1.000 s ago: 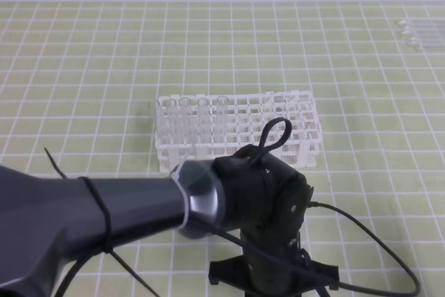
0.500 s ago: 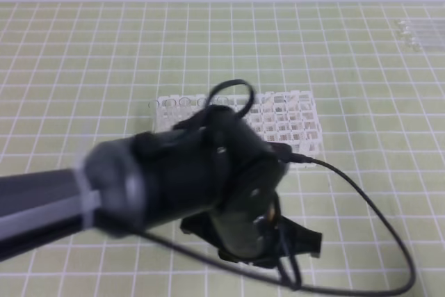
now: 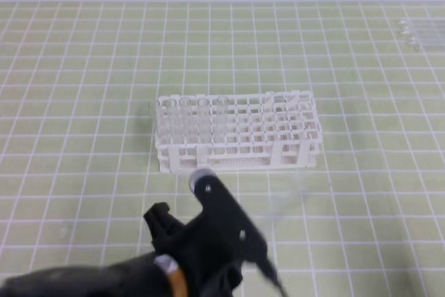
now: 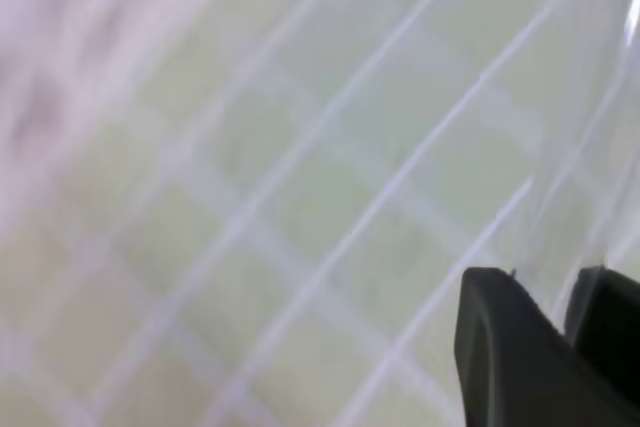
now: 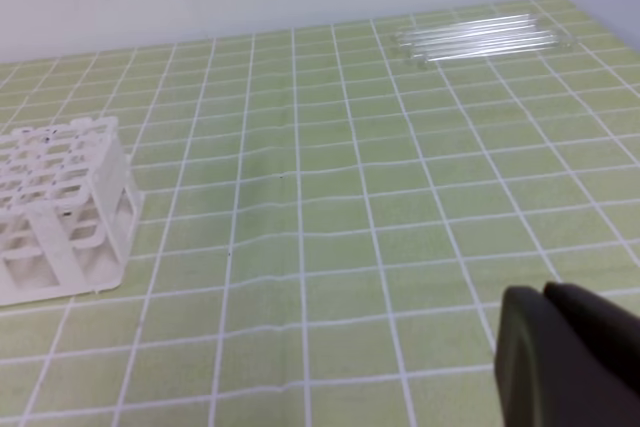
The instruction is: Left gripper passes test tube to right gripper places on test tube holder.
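Low at the near edge, the left gripper (image 4: pixel 560 317) seemingly pinches the test tube (image 4: pixel 590 177); the right gripper (image 5: pixel 545 342) sits closed.

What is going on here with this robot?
The left hand is closed on a clear tube, low over the green mat in front of the white rack. The right hand is shut and empty, off to the side, so the handover has not happened yet. A few standing tubes fill the rack's front-left holes, and spare tubes lie at the far corner of the mat.
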You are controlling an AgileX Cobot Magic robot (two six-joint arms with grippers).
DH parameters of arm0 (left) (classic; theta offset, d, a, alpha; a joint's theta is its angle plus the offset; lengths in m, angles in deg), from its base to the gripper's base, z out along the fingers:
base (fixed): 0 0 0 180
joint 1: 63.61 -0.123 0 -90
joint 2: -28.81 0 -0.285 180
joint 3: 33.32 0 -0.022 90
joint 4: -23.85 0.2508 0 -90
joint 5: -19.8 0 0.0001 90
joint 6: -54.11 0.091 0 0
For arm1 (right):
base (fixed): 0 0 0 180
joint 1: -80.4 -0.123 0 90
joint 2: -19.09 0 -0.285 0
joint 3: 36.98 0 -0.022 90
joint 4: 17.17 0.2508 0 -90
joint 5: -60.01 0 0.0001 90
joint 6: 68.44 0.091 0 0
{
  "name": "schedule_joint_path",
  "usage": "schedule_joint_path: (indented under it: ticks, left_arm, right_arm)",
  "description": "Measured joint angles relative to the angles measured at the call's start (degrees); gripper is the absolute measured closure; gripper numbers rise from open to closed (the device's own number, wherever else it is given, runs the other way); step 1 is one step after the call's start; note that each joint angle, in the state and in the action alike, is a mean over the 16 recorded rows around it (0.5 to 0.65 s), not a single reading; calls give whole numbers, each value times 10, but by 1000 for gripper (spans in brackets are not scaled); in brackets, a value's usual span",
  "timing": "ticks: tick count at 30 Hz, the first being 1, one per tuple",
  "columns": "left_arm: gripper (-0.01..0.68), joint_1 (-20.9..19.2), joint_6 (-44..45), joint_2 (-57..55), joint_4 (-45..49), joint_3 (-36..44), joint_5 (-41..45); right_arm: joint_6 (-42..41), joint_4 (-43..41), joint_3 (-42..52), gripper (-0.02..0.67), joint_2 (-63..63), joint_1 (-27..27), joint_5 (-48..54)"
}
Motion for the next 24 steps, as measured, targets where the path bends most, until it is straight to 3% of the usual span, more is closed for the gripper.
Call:
schedule_joint_path:
  ticks: [9, 24]
  left_arm:
    - [663, 22, -65, 131, 204, 146, -164]
    - [657, 22, -128, 185, 261, 209, -194]
  right_arm:
    - [-1, 0, 0, 666, 0, 0, 0]
    - [-1, 0, 0, 666, 0, 0, 0]
